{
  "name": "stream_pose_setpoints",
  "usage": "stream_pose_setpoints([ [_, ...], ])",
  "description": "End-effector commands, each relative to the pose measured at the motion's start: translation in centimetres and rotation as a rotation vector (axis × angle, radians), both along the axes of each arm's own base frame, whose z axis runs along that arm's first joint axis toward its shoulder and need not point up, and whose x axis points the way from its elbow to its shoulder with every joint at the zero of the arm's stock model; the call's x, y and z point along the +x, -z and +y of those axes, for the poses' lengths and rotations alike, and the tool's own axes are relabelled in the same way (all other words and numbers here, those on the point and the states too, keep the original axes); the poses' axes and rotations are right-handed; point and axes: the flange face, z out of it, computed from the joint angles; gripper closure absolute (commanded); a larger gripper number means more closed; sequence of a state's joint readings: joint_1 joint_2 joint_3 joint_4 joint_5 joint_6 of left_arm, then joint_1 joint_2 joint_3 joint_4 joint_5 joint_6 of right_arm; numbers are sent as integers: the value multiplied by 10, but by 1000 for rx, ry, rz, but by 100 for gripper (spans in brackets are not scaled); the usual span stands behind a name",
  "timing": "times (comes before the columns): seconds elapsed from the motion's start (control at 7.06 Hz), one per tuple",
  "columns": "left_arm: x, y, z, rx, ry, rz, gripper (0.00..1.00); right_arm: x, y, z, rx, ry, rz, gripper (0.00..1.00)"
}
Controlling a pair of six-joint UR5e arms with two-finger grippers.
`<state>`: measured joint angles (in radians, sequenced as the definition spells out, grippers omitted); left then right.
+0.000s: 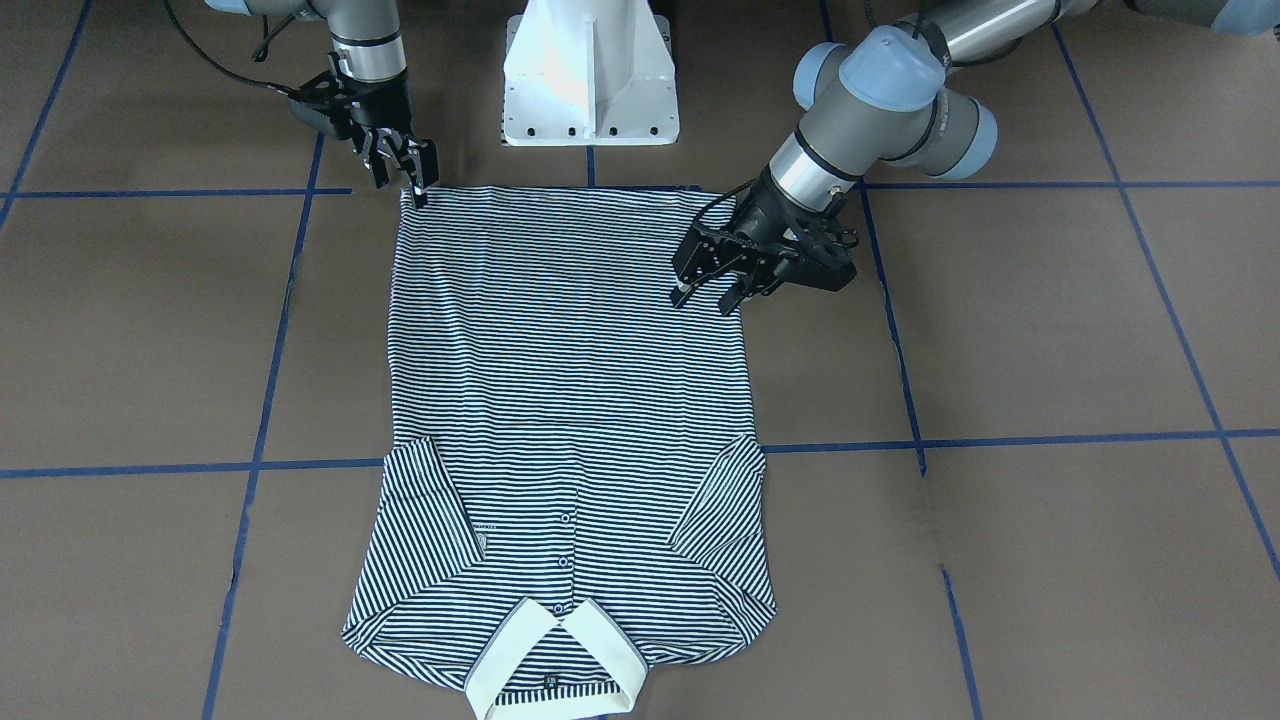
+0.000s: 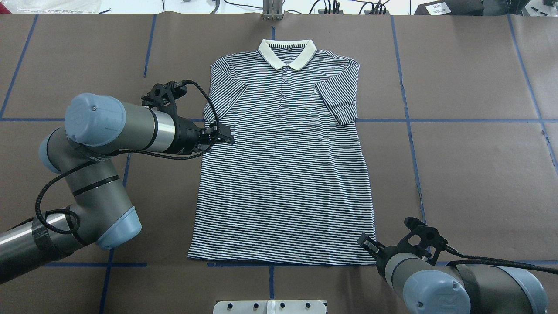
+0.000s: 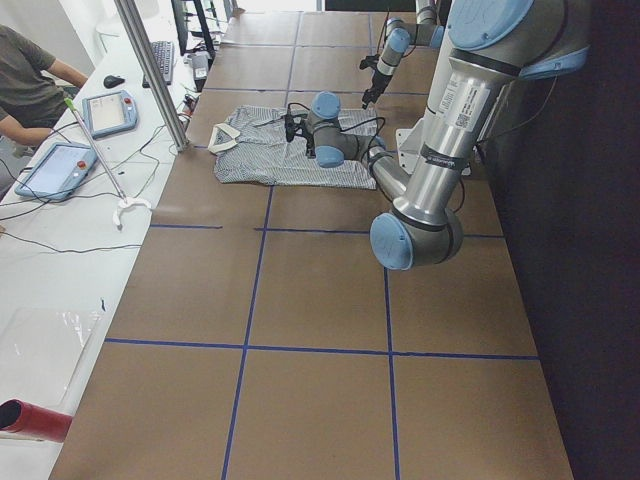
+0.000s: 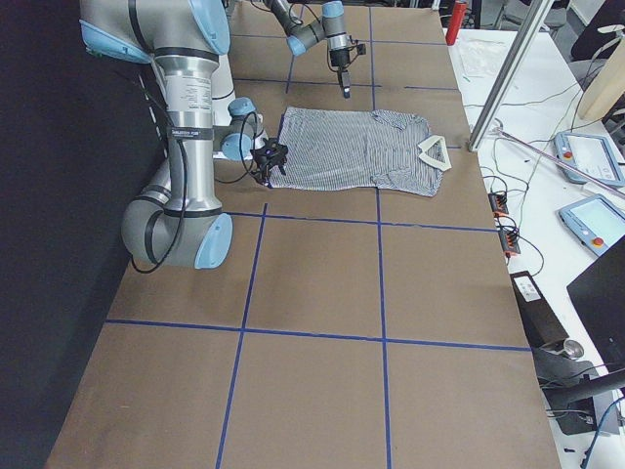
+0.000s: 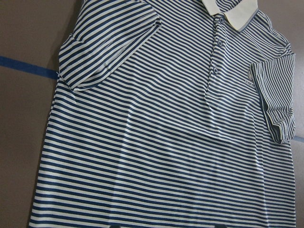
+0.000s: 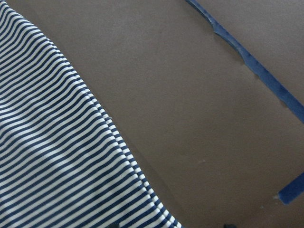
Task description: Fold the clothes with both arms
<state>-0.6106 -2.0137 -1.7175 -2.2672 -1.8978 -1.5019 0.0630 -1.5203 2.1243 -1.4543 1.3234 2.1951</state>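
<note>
**Exterior front-facing view.** The table (image 1: 1050,330) is covered in brown paper and divided by blue tape lines (image 1: 1000,440). 1 white pedestal base (image 1: 590,75) stands at the top edge. 1 striped polo shirt (image 1: 570,380) lies flat and front up, with its hem toward the base and its cream collar (image 1: 555,665) toward the camera. The 2 sleeves (image 1: 425,510) are folded in over the chest. 3 buttons (image 1: 565,562) are visible. The left gripper (image 1: 704,300) is over the shirt's side edge, between hem and sleeve, with its jaws apart and nothing between them. The right gripper (image 1: 405,185) is at the opposite hem corner, with its jaws apart and 1 fingertip at the corner.

**Overhead exterior view.** 2 arms are in view: the left arm (image 2: 117,126) and the right arm (image 2: 431,288). The shirt lies mid-table with the collar at the far end. The left gripper reaches over the shirt's edge just below the folded sleeve. The right gripper is at the near hem corner, largely hidden by its own wrist.

**Exterior left view.** A white bench (image 3: 60,250) runs beside the table. It carries 2 pendants (image 3: 108,112). A person (image 3: 25,75) is at its far end, and 1 metal post (image 3: 152,75) rises nearby.

**Exterior right view.** The near arm's gripper is at the hem corner. The far arm's gripper hangs above the shirt's far side.

**Left wrist-mounted view.** The shirt fills the frame. Visible are 3 buttons, 1 chest patch (image 5: 249,80) and 2 folded sleeves.

**Right wrist-mounted view.** The shirt's striped edge lies on the brown paper, well apart from 2 tape lines.
</note>
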Motion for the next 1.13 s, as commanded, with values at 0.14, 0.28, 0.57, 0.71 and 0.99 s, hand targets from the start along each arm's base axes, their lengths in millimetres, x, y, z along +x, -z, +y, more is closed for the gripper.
stream_pose_setpoints([
  [0.14, 1, -2, 0, -2, 0, -3, 27, -9, -6, 7, -1, 18, 14, 23],
  [0.28, 1, -2, -1, 1, 1, -2, 27, -9, -5, 7, -1, 18, 14, 23],
  [0.57, 1, -2, 0, 2, -1, -3, 27, -10, -7, 8, -3, 20, 17, 43],
  [0.71, 1, -2, -1, 3, 1, -2, 27, -11, -8, 8, -3, 20, 18, 54],
  [0.99, 1, -2, -1, 3, 1, -2, 27, -10, -6, 9, -3, 21, 15, 81],
])
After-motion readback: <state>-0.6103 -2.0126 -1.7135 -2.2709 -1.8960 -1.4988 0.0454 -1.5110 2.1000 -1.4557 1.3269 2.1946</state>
